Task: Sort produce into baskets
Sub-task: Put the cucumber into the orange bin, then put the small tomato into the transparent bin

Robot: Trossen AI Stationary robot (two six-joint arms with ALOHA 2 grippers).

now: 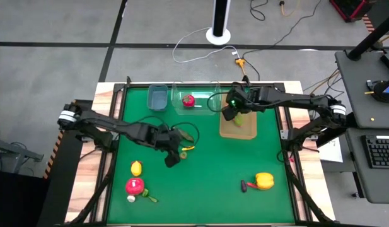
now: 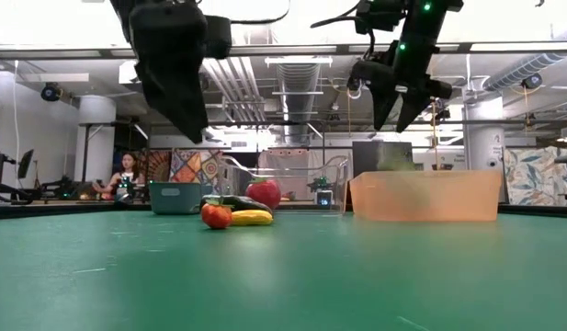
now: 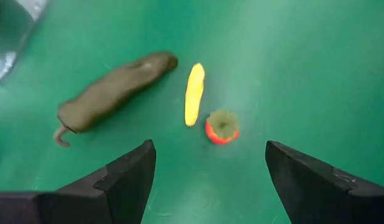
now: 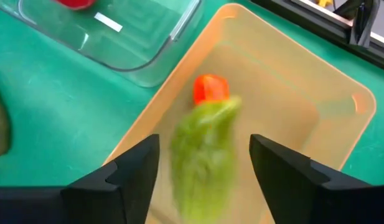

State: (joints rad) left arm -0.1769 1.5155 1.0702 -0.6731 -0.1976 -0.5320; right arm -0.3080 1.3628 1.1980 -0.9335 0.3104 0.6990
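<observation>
Nearest the front edge of the green table [image 1: 200, 189] lie a yellow pepper [image 1: 264, 181], a red radish-like piece [image 1: 134, 186] and a lemon [image 1: 136, 168], all loose on the mat. Mid-table the left gripper [image 3: 207, 163] hangs with fingers spread wide and empty above a dark green cucumber [image 3: 111, 93], a small yellow piece [image 3: 194, 93] and a small red tomato [image 3: 221, 127]. At the far edge the right gripper [image 4: 204, 163] sits over the tan tray [image 4: 341, 106], fingers parted, a blurred green vegetable [image 4: 204, 155] between them not visibly gripped, an orange-red piece [image 4: 210, 88] in the tray, the clear tub [image 1: 203, 101] with a red fruit [image 1: 188, 100] beside it, then the blue bin [image 1: 157, 96].
</observation>
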